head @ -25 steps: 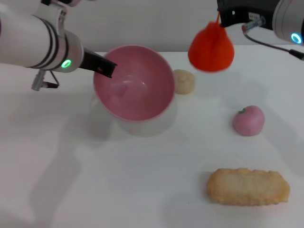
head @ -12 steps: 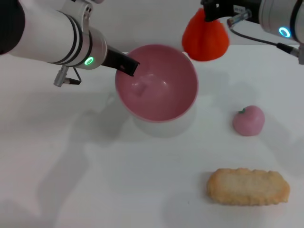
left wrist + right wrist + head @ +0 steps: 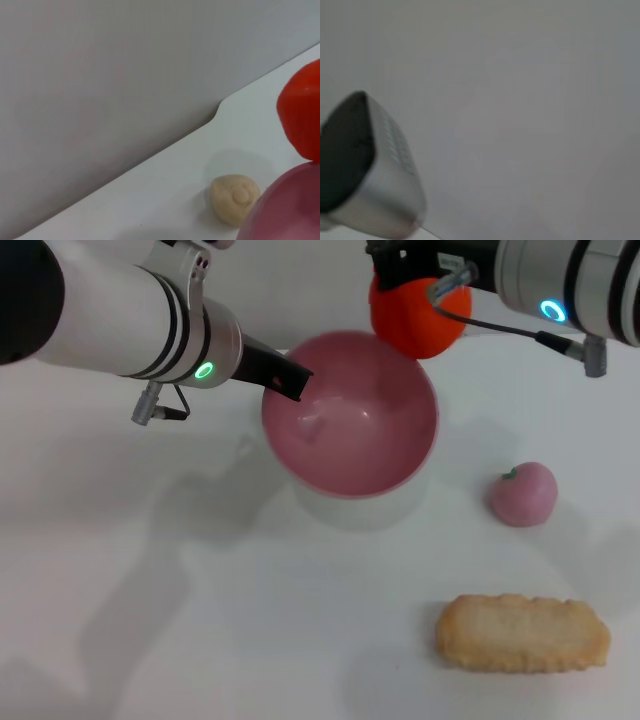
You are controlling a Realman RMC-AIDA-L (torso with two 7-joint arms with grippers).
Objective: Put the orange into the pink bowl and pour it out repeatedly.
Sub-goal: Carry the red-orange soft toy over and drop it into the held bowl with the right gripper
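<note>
The pink bowl [image 3: 350, 420] is held off the table, tilted with its inside facing the head camera. It holds nothing. My left gripper [image 3: 290, 380] is shut on its left rim. The orange [image 3: 415, 318] hangs from my right gripper [image 3: 412, 275], which is shut on its top, just behind and above the bowl's far right rim. The left wrist view shows the orange [image 3: 302, 117] above the bowl's rim [image 3: 287, 210].
A pink fruit with a green stem [image 3: 522, 493] lies right of the bowl. A breaded oblong piece [image 3: 522, 632] lies at the front right. A small beige bun [image 3: 234, 197] sits behind the bowl near the table's back edge, hidden in the head view.
My left arm carried the bowl to the right. My right arm carried the orange left and up until it hangs at the bowl's far rim. The bun went out of sight behind the bowl.
</note>
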